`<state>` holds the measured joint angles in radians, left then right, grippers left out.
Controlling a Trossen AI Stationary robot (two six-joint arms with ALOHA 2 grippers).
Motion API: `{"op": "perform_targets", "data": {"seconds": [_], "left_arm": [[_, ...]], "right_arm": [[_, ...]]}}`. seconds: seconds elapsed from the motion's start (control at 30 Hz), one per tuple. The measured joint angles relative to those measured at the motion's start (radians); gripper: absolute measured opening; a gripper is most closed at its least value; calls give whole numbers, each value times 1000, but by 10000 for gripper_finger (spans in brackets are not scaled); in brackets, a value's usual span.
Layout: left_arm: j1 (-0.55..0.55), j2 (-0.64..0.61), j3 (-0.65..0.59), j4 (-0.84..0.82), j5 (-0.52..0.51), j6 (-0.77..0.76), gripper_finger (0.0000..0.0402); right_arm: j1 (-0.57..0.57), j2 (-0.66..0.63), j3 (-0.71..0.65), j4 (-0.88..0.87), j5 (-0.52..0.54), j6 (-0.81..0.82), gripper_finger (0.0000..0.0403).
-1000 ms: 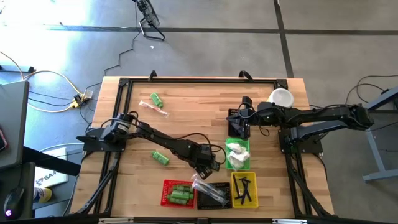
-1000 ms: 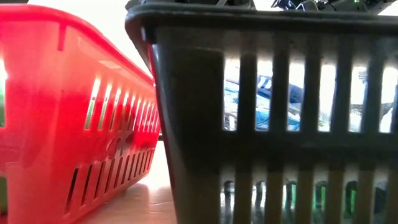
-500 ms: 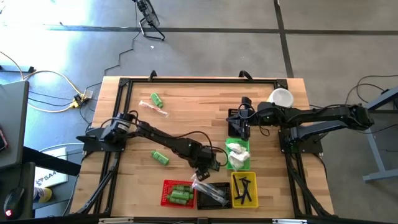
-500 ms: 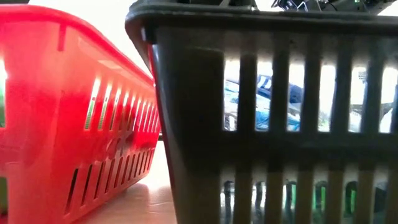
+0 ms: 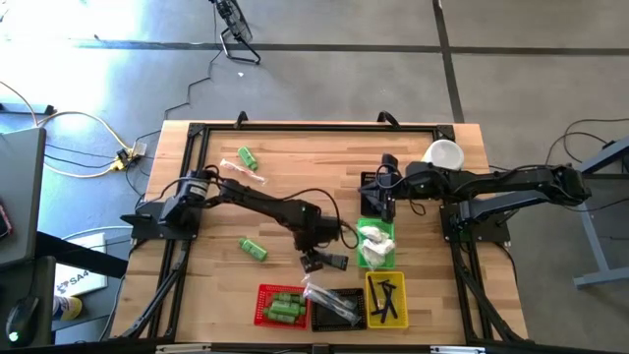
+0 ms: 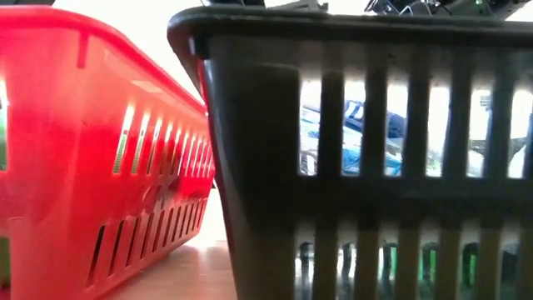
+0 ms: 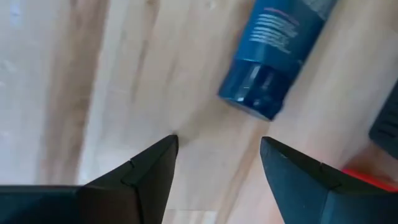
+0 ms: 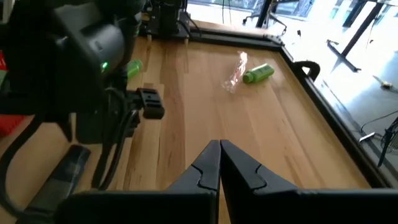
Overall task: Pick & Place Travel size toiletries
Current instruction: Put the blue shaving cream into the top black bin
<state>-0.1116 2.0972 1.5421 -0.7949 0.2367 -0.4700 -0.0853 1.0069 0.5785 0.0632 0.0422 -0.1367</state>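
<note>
The left gripper (image 5: 316, 259) hovered over the middle of the table, just far of the row of baskets at the near edge. Its fingers (image 7: 146, 177) stood apart and held nothing. In the left wrist view a dark blue tube (image 7: 273, 59) lay flat on the wood just ahead of the open fingers, apart from them, a little to one side of the gap. In the high view the same tube (image 5: 334, 263) showed as a short dark shape just to the right of the gripper, between it and the green basket (image 5: 392, 234).

The long axis of the tube ran at a slant across the line of the fingers, and its broad rounded end pointed toward the gripper. I judge that the gripper would need to go forward and a little sideways, and perhaps turn, so that the fingers close across the narrow width of the tube and not along its length. The left arm was clearly the nearer one.

The right gripper (image 8: 219, 163) waited with its fingers pressed together, empty, above the far right part of the table near the black basket (image 5: 366, 200). Two green bottles remained loose on the left side, one (image 5: 254, 249) near and one (image 5: 247, 156) far beside a clear wrapped toothbrush (image 5: 239, 167). The red basket (image 5: 262, 298) already held green bottles.
</note>
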Motion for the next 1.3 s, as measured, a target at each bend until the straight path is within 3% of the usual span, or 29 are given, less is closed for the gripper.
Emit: {"op": "perform_targets", "data": {"seconds": [0.33,0.6,0.93,1.07,1.17,1.3], "left_arm": [[52,-1,-2,-2,10,146,232],[53,0,-3,104,53,141,232],[-26,-183,-2,-2,-350,278,232],[-83,-212,-1,8,-456,374,232],[-122,-214,-2,12,-509,446,232],[-146,-215,-21,19,-543,435,232]], "right_arm": [[0,0,0,-67,-1,89,2],[0,0,0,-67,-1,89,2],[0,0,0,-55,0,125,2],[0,-1,0,-58,-10,174,2],[0,-31,0,-89,-76,187,2],[9,-110,0,-175,-138,214,2]]}}
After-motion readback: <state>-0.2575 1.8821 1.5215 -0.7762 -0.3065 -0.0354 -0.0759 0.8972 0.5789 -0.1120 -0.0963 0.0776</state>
